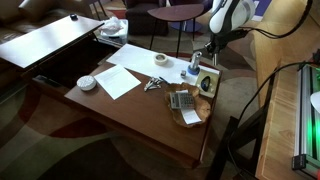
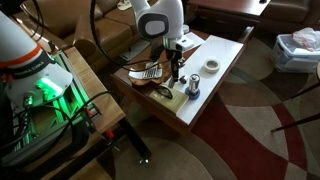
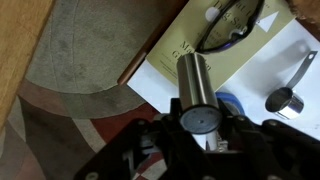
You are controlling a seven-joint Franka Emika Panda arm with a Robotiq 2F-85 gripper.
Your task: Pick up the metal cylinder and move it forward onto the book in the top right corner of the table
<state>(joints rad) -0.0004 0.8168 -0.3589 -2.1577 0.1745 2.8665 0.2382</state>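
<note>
The metal cylinder [image 3: 192, 80] is a shiny steel tube that stands upright between my fingers in the wrist view. My gripper [image 3: 200, 128] is shut on the cylinder's upper end. Its lower end is over the edge of the tan book [image 3: 172, 52], which has black glasses [image 3: 230, 25] lying on it. I cannot tell whether the cylinder touches the book. In both exterior views my gripper [image 1: 198, 60] [image 2: 173, 75] points straight down at the book [image 1: 207, 84] [image 2: 178, 100] near the table's corner. The cylinder itself is hard to make out there.
A blue tape roll [image 3: 231, 103] and a silver scoop-like tool [image 3: 285, 98] lie on white paper [image 3: 290, 50] just beside the cylinder. The wooden table [image 1: 130, 110] also holds paper sheets [image 1: 125, 78], a tape roll [image 1: 160, 60] and a white bowl [image 1: 87, 82]. Patterned rug lies beyond the table edge.
</note>
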